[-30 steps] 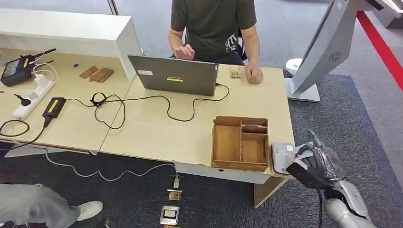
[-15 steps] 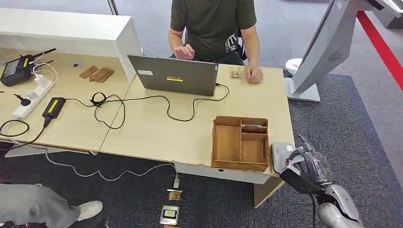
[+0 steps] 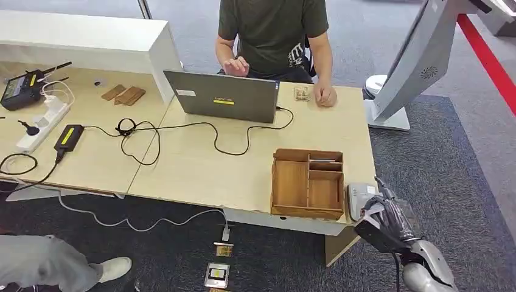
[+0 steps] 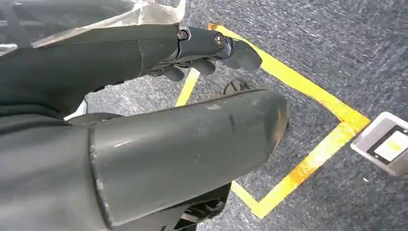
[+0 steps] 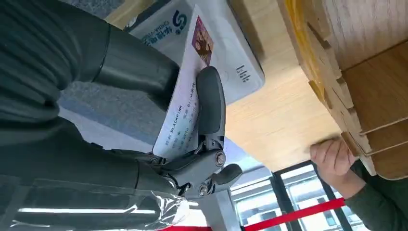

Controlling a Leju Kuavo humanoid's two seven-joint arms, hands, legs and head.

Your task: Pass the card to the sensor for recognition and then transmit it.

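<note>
My right hand (image 3: 389, 217) sits at the table's near right corner, pinching a white card (image 5: 185, 98) between thumb and a dark finger. The card, with a small photo and printed text, is held at the grey-white sensor box (image 5: 226, 48), which rests on the table (image 3: 201, 176) beside the wooden tray (image 3: 308, 183). In the head view the hand covers the sensor's (image 3: 359, 199) right end. My left hand (image 4: 159, 120) hangs over the carpet with fingers curled and nothing in them.
A person (image 3: 272, 30) sits behind an open laptop (image 3: 222, 95) at the far edge, one hand (image 3: 325, 95) on the table near a small object. Cables, a power strip (image 3: 42, 121) and a radio lie left. A white kiosk base (image 3: 386, 115) stands right.
My right hand with the card has moved left and nearer, onto the sensor box. The person and table items stay put.
</note>
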